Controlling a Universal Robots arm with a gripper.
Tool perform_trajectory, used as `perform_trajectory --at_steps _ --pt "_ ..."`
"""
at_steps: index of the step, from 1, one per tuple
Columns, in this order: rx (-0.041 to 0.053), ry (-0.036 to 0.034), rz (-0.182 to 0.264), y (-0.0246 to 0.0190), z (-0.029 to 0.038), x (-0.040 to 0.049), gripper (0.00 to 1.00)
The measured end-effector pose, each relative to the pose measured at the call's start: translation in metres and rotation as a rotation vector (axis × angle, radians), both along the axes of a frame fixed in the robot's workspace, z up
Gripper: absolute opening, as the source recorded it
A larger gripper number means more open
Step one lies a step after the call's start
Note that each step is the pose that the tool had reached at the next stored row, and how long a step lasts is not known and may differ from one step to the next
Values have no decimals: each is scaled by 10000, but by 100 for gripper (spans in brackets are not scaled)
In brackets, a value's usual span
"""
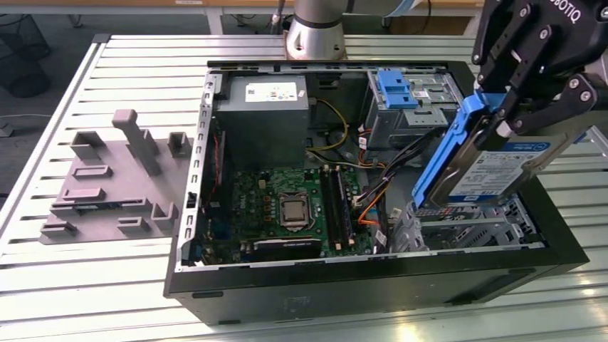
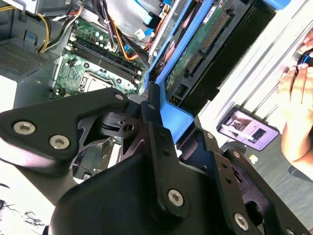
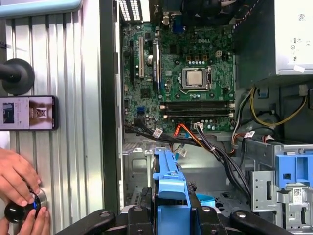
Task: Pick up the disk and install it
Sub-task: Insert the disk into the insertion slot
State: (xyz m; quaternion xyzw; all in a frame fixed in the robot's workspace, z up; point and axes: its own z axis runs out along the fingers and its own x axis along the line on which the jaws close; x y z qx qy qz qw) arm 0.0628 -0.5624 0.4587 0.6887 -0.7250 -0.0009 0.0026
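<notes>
Gripper (image 1: 525,114) sits closest to the lens, upper right of the exterior view, fingers clamped on the disk (image 1: 494,167) by its blue side rails. Disk hangs tilted, label toward the camera, above the drive cage (image 1: 465,228) in the case's lower-right corner, not seated.

Step in hand, as I judge it: pick is done, carry to the bay is on. Seating would probably call for levelling the disk and lining its rails with the cage slot, clear of the cables (image 1: 404,153).

Left to right in the exterior view:
- grey fixture plate (image 1: 105,185) on the slatted metal table (image 1: 95,285)
- open PC case (image 1: 380,285)
- power supply (image 1: 266,107) above the motherboard (image 1: 285,203)
- blue latch (image 1: 397,89), upper right

Robot base (image 1: 314,28) stands at top centre behind the case.

First wrist view: a person's hand (image 3: 19,176) on a knob (image 3: 22,208), phone (image 3: 27,112) lying on the table beside the case.
</notes>
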Motion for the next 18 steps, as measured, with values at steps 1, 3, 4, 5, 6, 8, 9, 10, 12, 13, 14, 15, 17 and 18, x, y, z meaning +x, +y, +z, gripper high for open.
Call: perform_trajectory --at_steps 1,3,4,5,6,8,9,10,12,13,14,15,17,18 --pt "-1 0 0 0 -6 8 36" --pt "0 0 0 -1 -21 26 36" --pt "0 0 0 -2 -29 31 36" --pt "0 0 0 -2 -39 34 36" --pt "1 0 0 -4 -51 37 36" --pt "-1 1 0 -5 -75 45 36" --pt "0 0 0 -5 -88 50 36" --pt "-1 1 0 -5 -99 55 36" --pt "1 0 0 -6 -121 67 36" --pt "1 0 0 -6 -131 71 36" --pt "0 0 0 -6 -142 75 36" --pt "-1 1 -1 -6 -152 76 36" --pt "1 0 -1 -7 -172 78 36" --pt "0 0 0 -8 -179 79 36"
